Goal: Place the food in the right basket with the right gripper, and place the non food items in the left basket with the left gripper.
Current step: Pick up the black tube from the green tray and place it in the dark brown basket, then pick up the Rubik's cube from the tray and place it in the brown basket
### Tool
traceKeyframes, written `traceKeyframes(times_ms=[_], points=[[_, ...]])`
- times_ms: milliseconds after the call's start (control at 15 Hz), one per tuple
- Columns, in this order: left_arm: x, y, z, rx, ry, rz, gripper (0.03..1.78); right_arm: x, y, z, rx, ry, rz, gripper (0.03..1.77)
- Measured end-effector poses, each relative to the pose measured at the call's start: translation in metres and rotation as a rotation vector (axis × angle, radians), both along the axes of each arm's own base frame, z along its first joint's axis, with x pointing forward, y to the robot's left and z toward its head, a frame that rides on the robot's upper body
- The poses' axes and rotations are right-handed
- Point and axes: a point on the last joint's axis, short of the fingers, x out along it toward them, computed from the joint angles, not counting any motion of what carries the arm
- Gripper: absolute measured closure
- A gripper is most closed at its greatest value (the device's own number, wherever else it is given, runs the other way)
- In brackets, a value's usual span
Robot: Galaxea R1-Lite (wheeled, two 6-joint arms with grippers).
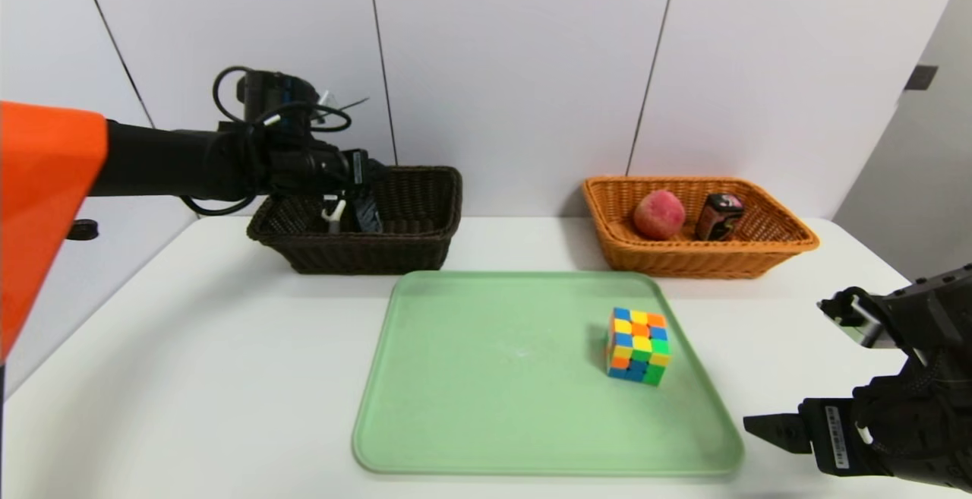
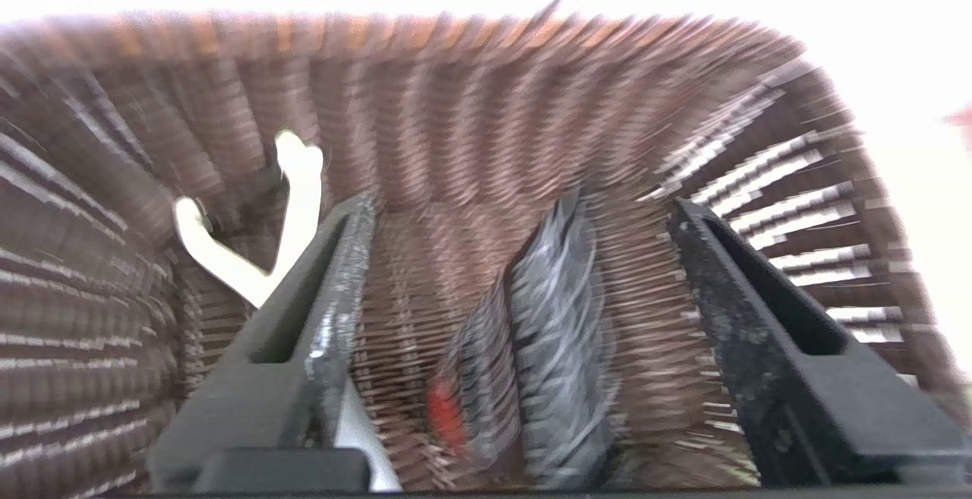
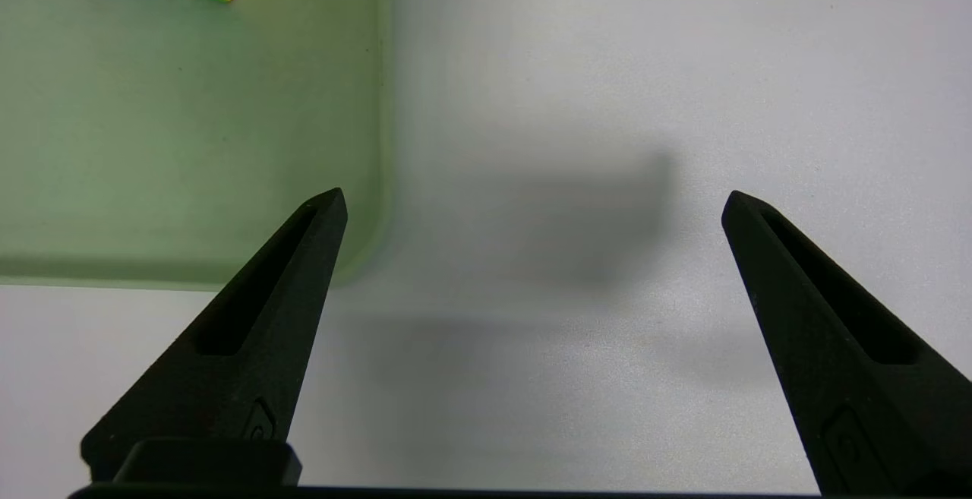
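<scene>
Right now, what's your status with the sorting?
Left gripper open over dark basket; tube and peeler inside. Right gripper open beside tray. Cube still on tray.

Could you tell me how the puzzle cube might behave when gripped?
The cube looks rigid, so it probably won't squash. Its flat sides should resist rolling, though the separate coloured blocks suggest a layer might twist.

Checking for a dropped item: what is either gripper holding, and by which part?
Nothing: the left gripper is open above the black squeeze tube; the right gripper is open and empty.
</scene>
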Motion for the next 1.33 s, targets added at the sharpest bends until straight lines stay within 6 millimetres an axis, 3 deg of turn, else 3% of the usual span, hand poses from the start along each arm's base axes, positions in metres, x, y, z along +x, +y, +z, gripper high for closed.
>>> traceKeyframes(times_ms=[267,400,533,733,1067,1333], points=[[-0.054,-0.010,0.072,-0.013,-0.065,-0.048,0.29,0.001,0.000,0.000,0.000,0.001,0.005,0.09],[-0.088,-0.029,0.108,-0.010,-0.037,-0.097,0.25,0.002,0.001,0.001,0.002,-0.002,0.005,0.09],[-0.123,-0.061,0.124,0.033,0.040,-0.147,0.22,0.003,0.001,0.002,0.003,-0.005,0.006,0.09],[-0.152,-0.118,0.110,0.158,0.119,-0.182,0.18,0.004,0.002,0.004,0.004,-0.012,0.003,0.09],[-0.159,-0.206,0.072,0.145,0.068,-0.169,0.15,0.005,0.002,0.005,0.003,-0.018,0.002,0.09],[-0.168,-0.256,0.044,0.066,0.071,-0.218,0.14,0.005,0.002,0.006,0.004,-0.019,0.002,0.09]])
